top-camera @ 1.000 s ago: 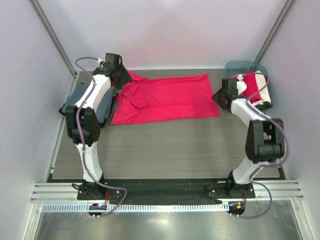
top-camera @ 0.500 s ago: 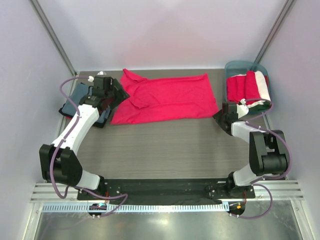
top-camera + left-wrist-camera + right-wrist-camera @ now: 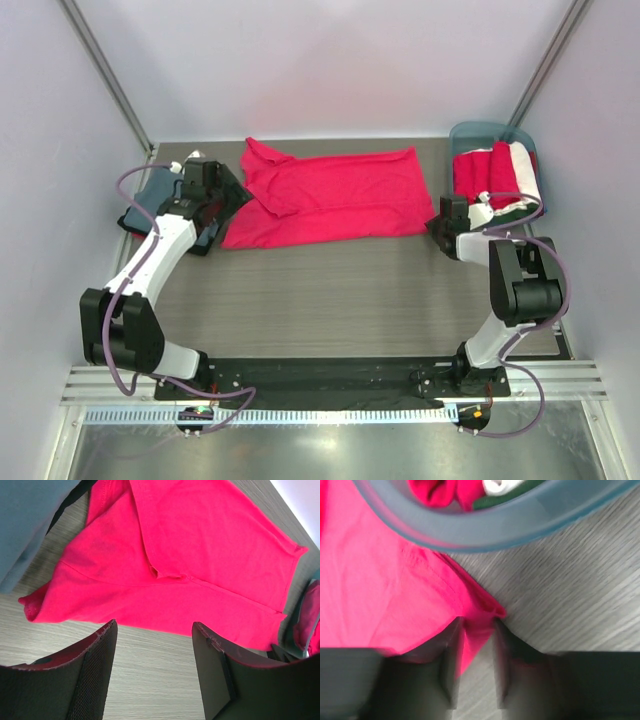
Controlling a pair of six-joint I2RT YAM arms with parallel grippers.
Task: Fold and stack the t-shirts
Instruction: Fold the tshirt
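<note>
Red shirt (image 3: 335,195), flat — left claw (image 3: 154,625), open, still above the table, and right claw (image 3: 477,621), grip indiscernible, newly arrived at the shirt's near right corner; fold likely next.

On my table (image 3: 330,300), the spread t-shirt (image 3: 340,195) lies at the back, a folded t-shirt (image 3: 150,195) to its left and a tub (image 3: 478,130) holding shirts (image 3: 490,175) to its right.

A grey wood-grain tabletop (image 3: 330,295) fills the cell; its planks also show in both wrist views (image 3: 150,675) (image 3: 580,595). A teal see-through tub (image 3: 478,131) stands at the far right corner, its rim curving across the top of the right wrist view (image 3: 485,535). Pale walls (image 3: 330,60) enclose three sides, with slanted metal posts (image 3: 105,75) (image 3: 548,60) at the far corners. A silver rail (image 3: 330,392) runs along the near edge.
</note>
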